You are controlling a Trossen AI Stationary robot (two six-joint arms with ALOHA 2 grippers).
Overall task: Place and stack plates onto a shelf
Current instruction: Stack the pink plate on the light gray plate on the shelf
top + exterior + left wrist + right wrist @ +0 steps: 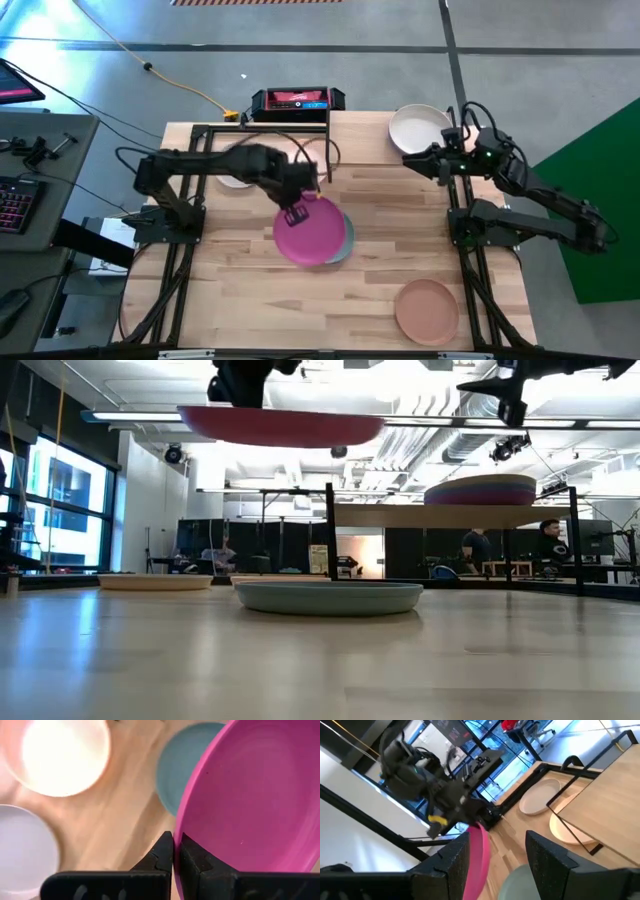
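Plates, eight listed, six or so accounted for from your cameras: take stock from the tabletop [300, 300] down. Shelf [360, 135], light wood on black legs, stands at the far middle of the table; in the low view it carries a short stack [480, 491], the top plate pale over a purplish one. Left arm reaches across the centre, and its left gripper [174, 851] has its fingers pinched tight on the rim of the magenta plate [310, 230], held up in the air, roughly level, directly above the teal plate [343, 240] lying flat on the table. Grey-white plate [418, 127] sits at the far right corner, just beside the right gripper [497, 855], which hangs with its fingers spread and empty. Tan-brown plate [427, 308] lies near the front right. A pale plate [236, 181] lies partly hidden under the left arm; its colour cannot be told for sure. Handling, as judged: rigid, light, matte but smooth; a rim pinch leaves the plate cantilevered, so it may droop or swing if you move briskly. Take each at the edge, fingers above and below the lip, and set it down flat and centred on the stack.
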